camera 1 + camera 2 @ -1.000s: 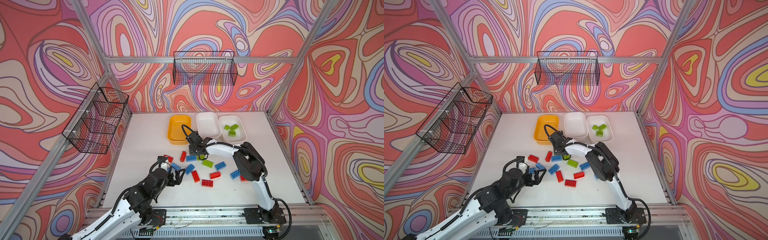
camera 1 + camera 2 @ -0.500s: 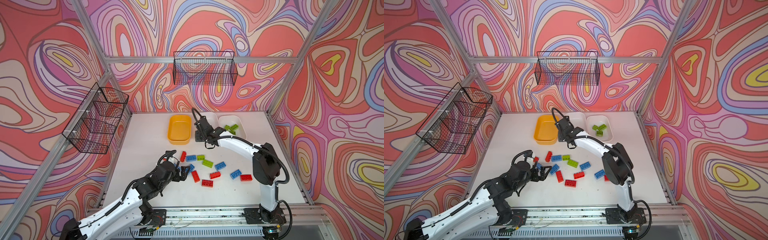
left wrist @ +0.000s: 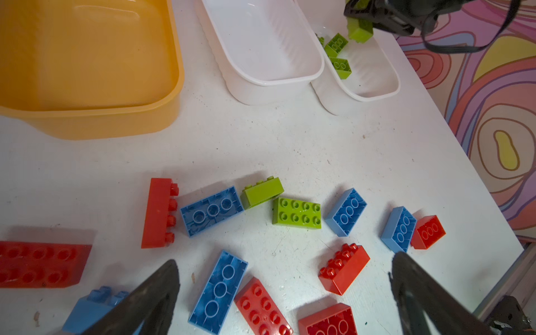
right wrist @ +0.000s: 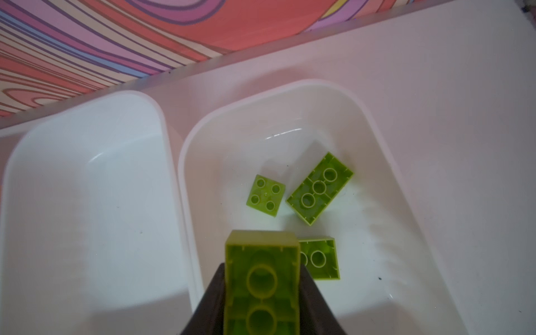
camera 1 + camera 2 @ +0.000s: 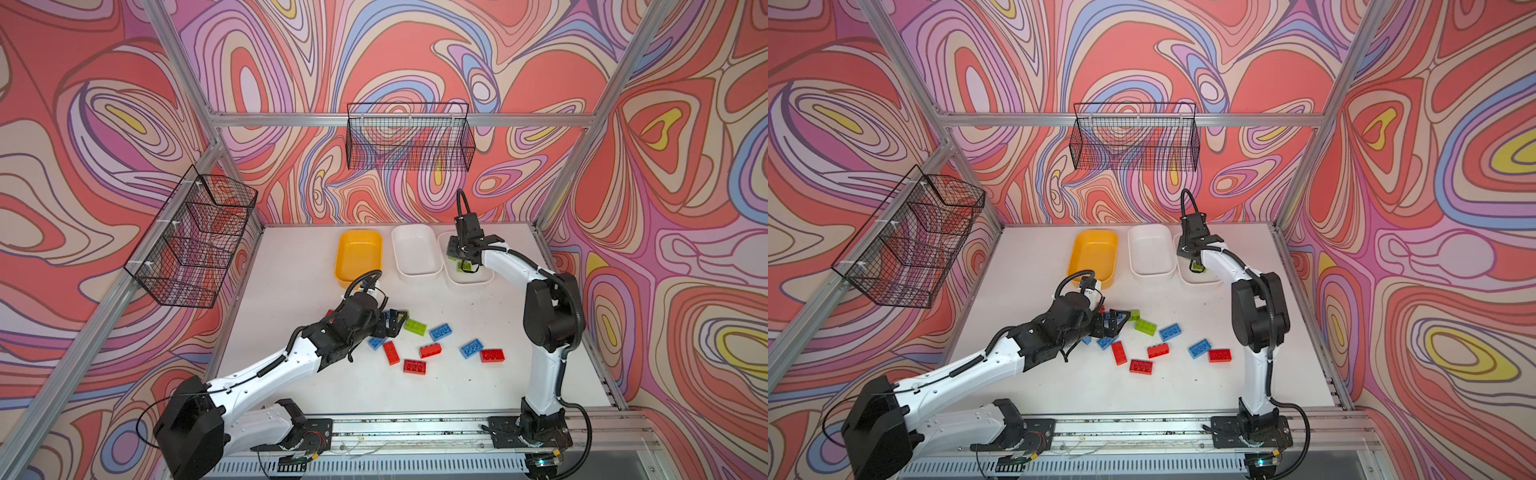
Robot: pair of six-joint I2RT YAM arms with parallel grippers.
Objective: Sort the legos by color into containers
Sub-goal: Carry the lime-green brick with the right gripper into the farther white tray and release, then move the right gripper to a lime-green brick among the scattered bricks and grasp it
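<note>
Black wire basket [image 5: 409, 137] on back wall [image 5: 415, 62]; tiered basket [image 5: 195, 241] on side wall [image 5: 83, 124]; white table [image 5: 291, 266]

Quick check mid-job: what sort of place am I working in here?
Most likely a purpose-built robot test cell, not a home or factory: an aluminium frame boxes in the white tabletop, swirly printed panels cover the walls, and the left arm and right arm stand on a rail along the front edge.

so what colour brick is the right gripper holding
Lime green; the brick shows best in the right wrist view.
</note>
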